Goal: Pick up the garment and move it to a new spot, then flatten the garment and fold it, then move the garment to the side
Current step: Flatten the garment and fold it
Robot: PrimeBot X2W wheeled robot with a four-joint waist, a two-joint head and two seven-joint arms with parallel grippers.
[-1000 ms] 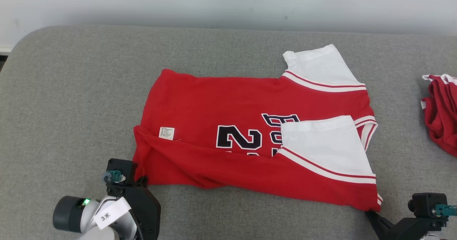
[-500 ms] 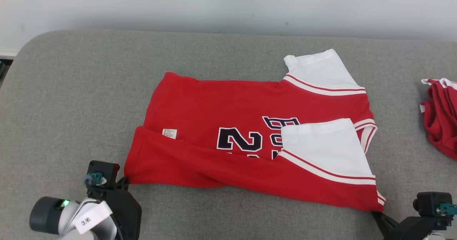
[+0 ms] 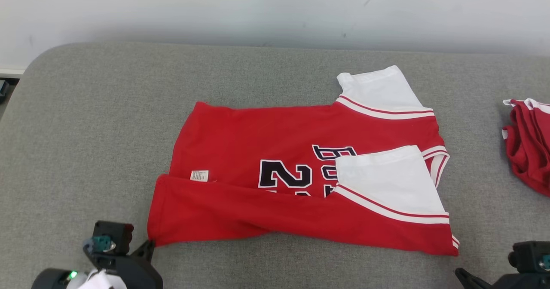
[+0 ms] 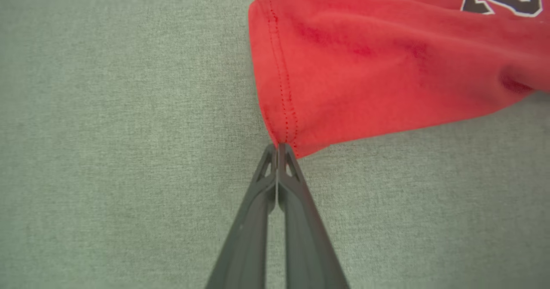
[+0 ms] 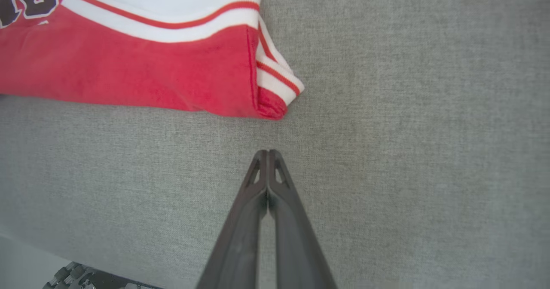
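Note:
The garment [image 3: 266,138] is a red jersey with white sleeves and dark lettering. It lies flat in the middle of the grey padded surface [image 3: 86,130], its near edge folded up over the front. My left gripper [image 3: 148,244] is at the garment's near-left corner. In the left wrist view the gripper [image 4: 278,146] is shut, with the red hem corner [image 4: 283,125] drawn to a point at its tips. My right gripper [image 3: 459,272] sits a little short of the near-right corner. In the right wrist view it [image 5: 267,151] is shut on nothing, with a gap of grey cloth between it and the garment [image 5: 129,69].
A second red garment [image 3: 528,142] lies bunched at the right edge of the surface. A pale wall [image 3: 275,9] runs along the back. The surface's rounded left end [image 3: 25,74] drops off at the far left.
The head camera has shifted. My left gripper has drawn the near-left corner outward and toward me, smoothing the folded flap. My right gripper's tips have backed away from the near-right corner.

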